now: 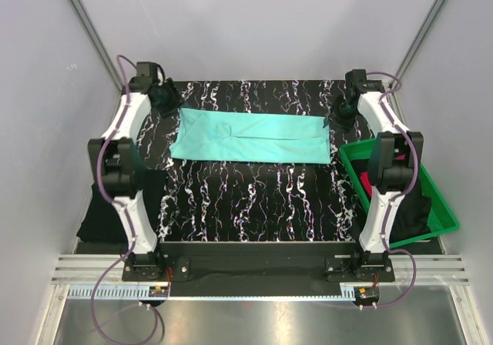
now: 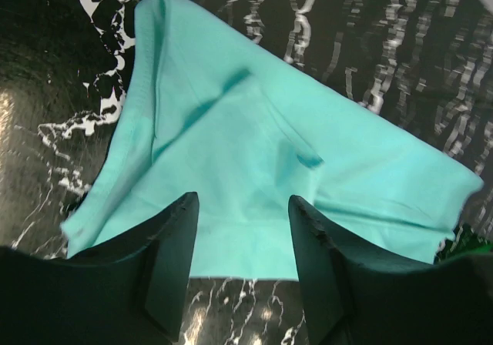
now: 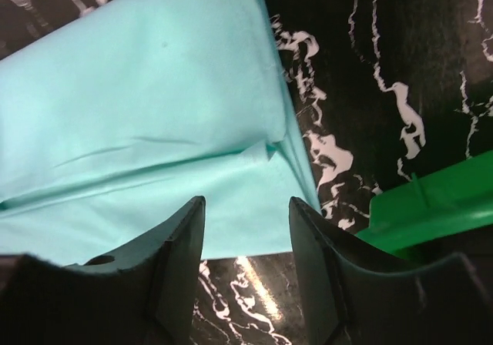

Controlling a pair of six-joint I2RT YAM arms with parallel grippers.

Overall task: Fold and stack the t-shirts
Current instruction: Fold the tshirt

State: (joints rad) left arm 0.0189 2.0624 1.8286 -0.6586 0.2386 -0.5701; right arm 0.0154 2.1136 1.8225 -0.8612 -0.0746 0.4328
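Note:
A turquoise-mint t-shirt (image 1: 250, 135), folded into a long strip, lies flat across the far part of the black marbled mat (image 1: 254, 199). My left gripper (image 1: 164, 97) is open and empty just above the strip's left end; the left wrist view shows the cloth (image 2: 254, 145) between and beyond its fingers (image 2: 173, 260). My right gripper (image 1: 343, 112) is open and empty over the strip's right end (image 3: 139, 114), its fingers (image 3: 177, 260) apart above the cloth's edge. Black shirts (image 1: 412, 206) and a bit of red-pink cloth (image 1: 369, 184) lie in the green tray.
The green tray (image 1: 443, 206) stands at the right edge of the mat, partly behind my right arm; its rim also shows in the right wrist view (image 3: 431, 206). A dark cloth pile (image 1: 104, 214) lies at the left edge beside my left arm.

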